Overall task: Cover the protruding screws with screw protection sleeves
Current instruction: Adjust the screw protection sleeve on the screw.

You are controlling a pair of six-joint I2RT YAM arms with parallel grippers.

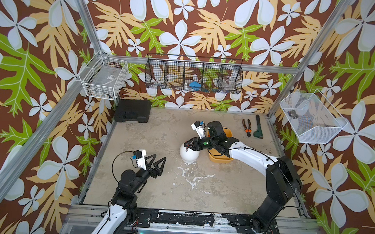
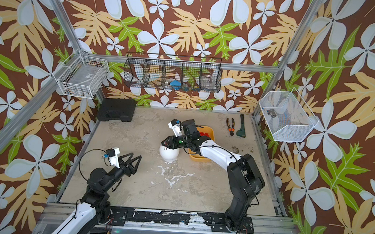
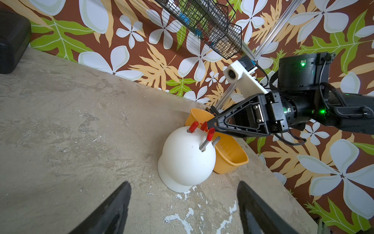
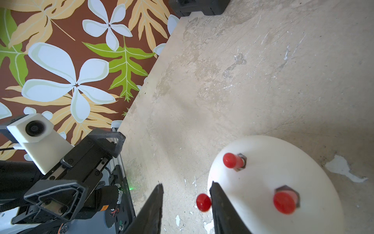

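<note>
1. A third red sleeve (image 4: 203, 202) is probably being seated. The right gripper (image 4: 186, 184) is held at the white dome (image 3: 182, 160), mid-table (image 1: 155, 187) toward the back edge, jaws apart, with the sleeve touching one finger only.
2. Next, a fresh one likely has to be fetched from the yellow tub (image 3: 230, 155) beside the dome and lined up on the bare screw (image 3: 215, 140).
3. Counted: four protruding screws (image 3: 203, 146), three capped. The left gripper (image 1: 160, 157) is seen wide open, empty, over the front-left part of the table.
</note>
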